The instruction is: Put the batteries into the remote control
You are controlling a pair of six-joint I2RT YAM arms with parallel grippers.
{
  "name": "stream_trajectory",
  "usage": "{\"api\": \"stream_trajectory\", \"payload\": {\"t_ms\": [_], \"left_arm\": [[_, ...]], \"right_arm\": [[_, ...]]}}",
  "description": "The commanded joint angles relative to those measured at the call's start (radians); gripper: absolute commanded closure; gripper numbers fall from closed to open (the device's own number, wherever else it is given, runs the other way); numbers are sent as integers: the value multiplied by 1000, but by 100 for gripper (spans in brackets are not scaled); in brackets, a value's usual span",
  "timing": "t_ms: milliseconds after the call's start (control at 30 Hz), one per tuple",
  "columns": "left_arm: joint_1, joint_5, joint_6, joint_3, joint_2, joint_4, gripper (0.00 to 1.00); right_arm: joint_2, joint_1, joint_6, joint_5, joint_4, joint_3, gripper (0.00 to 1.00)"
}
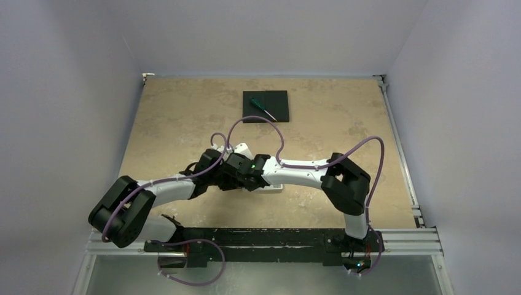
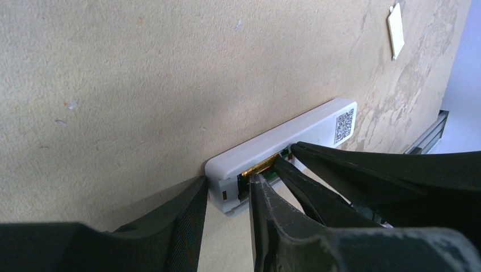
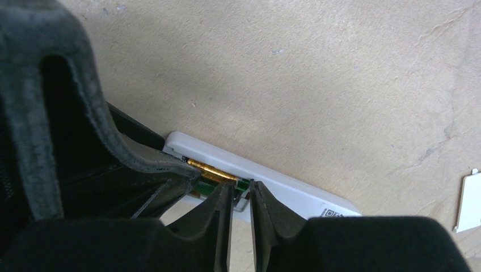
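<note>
Tan table (image 1: 184,117): one remote control (image 2: 283,139), one battery (image 3: 212,170), one screwdriver (image 1: 262,109).

Top external: high, behind the arm bases (image 1: 353,243), looking down on the whole table (image 1: 184,110). Remote control (image 1: 274,187) small, mid-frame.
Left wrist: low, very close, looking obliquely along the remote control from its opened end.
Right wrist: equally close, looking across its long side.
Both wrist views share its QR label (image 2: 344,126) end.
</note>
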State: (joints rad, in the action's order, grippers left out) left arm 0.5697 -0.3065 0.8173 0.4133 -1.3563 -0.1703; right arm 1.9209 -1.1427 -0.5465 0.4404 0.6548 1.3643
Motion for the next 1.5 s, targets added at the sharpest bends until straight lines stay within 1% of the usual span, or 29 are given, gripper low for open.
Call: {"api": "stream_trajectory", "payload": {"t_ms": [0,333,667,767,833,967,1033,1100,1167,1233,1267,1300,1333,1467], "left_arm": [[4,-4,-34,5,34,36,68],[4,6,-30,13,93,94,66],[4,34,-48,101,152,218,61],[4,69,-78,142,151,265,60],[4,86,-91,166,146,285,60],[4,111,-116,217,125,313,60],[3,130,-125,236,114,323,62],[4,143,-134,254,97,324,64],[3,145,-144,266,74,322,70],[3,143,-149,275,52,315,80],[4,140,-153,280,41,312,87],[3,138,-156,285,30,309,96],[4,139,-158,291,20,308,100],[4,146,-162,307,-31,292,100]], "right_arm": [[-92,0,-35,61,4,-7,72],[-246,0,-41,60,-29,-89,70],[-442,0,-41,-13,-182,-320,72],[-507,0,-35,-94,-266,-409,79],[-534,0,-52,-119,-297,-451,84],[-559,0,-83,-133,-315,-509,99],[-573,0,-97,-138,-331,-538,100],[-588,0,-106,-149,-357,-572,100],[-601,0,-120,-161,-386,-606,100],[-619,0,-138,-157,-405,-637,100],[-625,0,-147,-152,-412,-647,100],[-629,0,-156,-146,-416,-657,100],[-633,1,-165,-140,-419,-667,100],[-628,1,-196,-112,-432,-692,100]]}}
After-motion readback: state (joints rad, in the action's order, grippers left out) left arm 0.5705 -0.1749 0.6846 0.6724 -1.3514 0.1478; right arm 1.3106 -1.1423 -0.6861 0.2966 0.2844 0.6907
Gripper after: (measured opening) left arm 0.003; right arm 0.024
